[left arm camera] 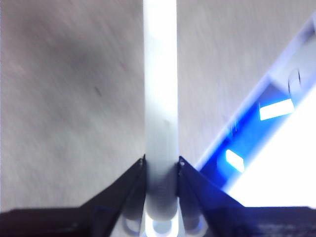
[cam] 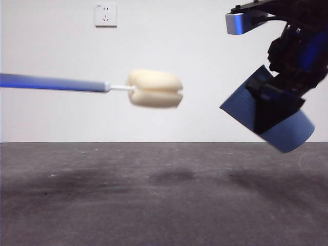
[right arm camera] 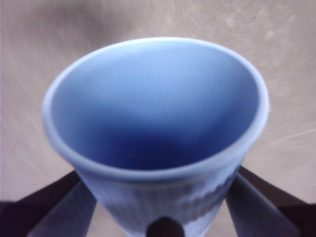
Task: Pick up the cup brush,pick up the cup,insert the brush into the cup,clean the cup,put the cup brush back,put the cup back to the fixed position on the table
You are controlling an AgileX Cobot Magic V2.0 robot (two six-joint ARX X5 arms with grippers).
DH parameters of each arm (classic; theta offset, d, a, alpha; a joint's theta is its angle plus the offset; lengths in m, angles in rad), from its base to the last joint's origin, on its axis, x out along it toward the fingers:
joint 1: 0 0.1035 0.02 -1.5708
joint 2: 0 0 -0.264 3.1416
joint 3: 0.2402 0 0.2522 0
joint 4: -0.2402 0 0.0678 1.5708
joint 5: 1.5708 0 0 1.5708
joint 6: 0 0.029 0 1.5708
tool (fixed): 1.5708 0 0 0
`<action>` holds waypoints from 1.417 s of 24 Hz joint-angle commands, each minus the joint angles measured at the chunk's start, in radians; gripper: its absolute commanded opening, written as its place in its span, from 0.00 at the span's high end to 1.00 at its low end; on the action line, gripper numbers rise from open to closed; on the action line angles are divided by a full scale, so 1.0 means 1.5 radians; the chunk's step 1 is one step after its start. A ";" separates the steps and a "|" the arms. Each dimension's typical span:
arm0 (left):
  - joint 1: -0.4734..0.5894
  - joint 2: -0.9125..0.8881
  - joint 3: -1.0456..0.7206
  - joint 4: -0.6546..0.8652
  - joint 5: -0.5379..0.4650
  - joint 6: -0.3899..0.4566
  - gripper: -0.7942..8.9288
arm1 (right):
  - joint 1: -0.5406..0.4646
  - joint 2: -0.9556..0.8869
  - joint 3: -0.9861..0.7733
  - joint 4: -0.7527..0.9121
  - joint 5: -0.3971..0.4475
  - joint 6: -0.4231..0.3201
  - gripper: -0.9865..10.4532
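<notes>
1. Left end effector (left arm camera: pixel 162 165) clamped on the cup brush (cam: pixel 154 88) handle; brush held level above the counter (cam: pixel 154 205).
2. Right end effector (right arm camera: pixel 160 197) grips the cup (cam: pixel 266 115), tilted, mouth toward sponge, well apart.

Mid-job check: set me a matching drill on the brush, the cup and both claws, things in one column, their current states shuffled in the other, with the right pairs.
Things:
1. Long cup brush with cream-yellow sponge head
2. Blue ribbed plastic cup
3. Left claw
4. Right claw

States:
A. shut on the cup's ribbed wall
B. tilted in the air, mouth towards the sponge
C. shut on the brush handle
D. level above the dark table, sponge outside the cup

Pairs: 1-D, 2-B, 3-C, 4-A
</notes>
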State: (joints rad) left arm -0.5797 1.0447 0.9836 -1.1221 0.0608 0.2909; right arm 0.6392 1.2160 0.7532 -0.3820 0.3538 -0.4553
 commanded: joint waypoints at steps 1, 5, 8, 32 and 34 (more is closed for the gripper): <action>-0.012 -0.002 -0.001 -0.006 0.003 0.034 0.93 | 0.026 0.001 0.015 -0.025 0.055 -0.142 0.93; -0.053 -0.002 -0.001 -0.005 0.030 0.034 0.93 | 0.059 0.001 0.016 -0.053 0.103 -0.243 0.93; -0.084 -0.002 -0.001 -0.002 0.030 0.030 0.93 | 0.076 0.001 0.016 -0.053 0.116 -0.265 0.93; -0.180 0.058 -0.001 0.080 0.033 -0.059 0.93 | 0.226 0.037 0.016 -0.030 0.137 -0.343 0.93; -0.191 0.070 -0.001 0.086 0.033 -0.066 0.93 | 0.244 0.047 0.016 -0.017 0.137 -0.343 0.93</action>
State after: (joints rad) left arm -0.8551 1.1389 0.9836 -1.0138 0.0986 0.2070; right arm 0.9924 1.2758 0.7742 -0.4252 0.5598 -0.9646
